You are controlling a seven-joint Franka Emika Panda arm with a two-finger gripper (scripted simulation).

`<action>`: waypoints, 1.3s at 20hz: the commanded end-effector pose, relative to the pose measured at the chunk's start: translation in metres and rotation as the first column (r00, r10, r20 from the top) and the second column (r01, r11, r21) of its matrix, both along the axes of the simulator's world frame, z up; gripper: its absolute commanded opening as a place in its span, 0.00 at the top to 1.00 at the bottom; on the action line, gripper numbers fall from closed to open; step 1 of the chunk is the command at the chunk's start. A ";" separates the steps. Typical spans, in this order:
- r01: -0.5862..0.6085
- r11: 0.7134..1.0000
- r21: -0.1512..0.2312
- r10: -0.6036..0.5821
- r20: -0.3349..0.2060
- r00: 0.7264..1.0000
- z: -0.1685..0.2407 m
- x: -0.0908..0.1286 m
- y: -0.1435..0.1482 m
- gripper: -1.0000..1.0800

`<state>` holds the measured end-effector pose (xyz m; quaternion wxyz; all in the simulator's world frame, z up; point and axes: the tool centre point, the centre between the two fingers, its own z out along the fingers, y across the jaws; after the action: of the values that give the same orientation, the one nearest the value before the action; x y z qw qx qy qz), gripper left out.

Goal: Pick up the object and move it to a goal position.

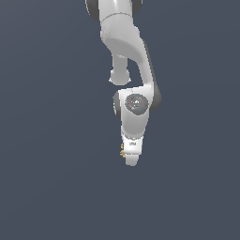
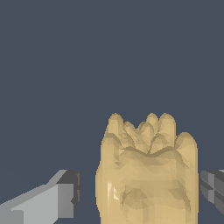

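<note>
Closest to our wrist camera sits the tan-yellow object [image 2: 146, 175], lumpy on top, between our two fingers [image 2: 65, 197]; gaps show on both sides, so our gripper [image 1: 131, 159] is spread wider than it and not touching. From the exterior view, only a yellow sliver peeks beside the arm's [image 1: 126, 47] white tip.

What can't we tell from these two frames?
- Object: the wrist view's edge cuts off its lower part; in the exterior view the gripper hides all but a yellow sliver.
- Goal position: no marker in either view.
- Arm's upper part: cut off by the exterior view's top edge.
</note>
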<state>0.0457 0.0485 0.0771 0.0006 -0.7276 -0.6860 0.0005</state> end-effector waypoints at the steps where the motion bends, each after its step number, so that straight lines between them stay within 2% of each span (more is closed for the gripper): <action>1: 0.000 1.000 0.000 0.000 0.001 1.000 -0.006 0.001 0.000 0.04; 4: 0.000 1.000 0.000 0.000 0.001 1.000 -0.007 0.002 0.000 0.04; 5: 0.000 1.000 0.000 0.000 0.001 1.000 -0.007 0.002 0.000 1.00; 18: 0.000 1.000 0.000 0.000 0.002 1.000 -0.005 0.001 0.000 1.00; 26: 0.000 1.000 -0.002 0.000 0.002 1.000 0.023 -0.008 0.003 1.00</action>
<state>0.0397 0.0503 0.0922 0.0001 -0.7276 -0.6860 0.0008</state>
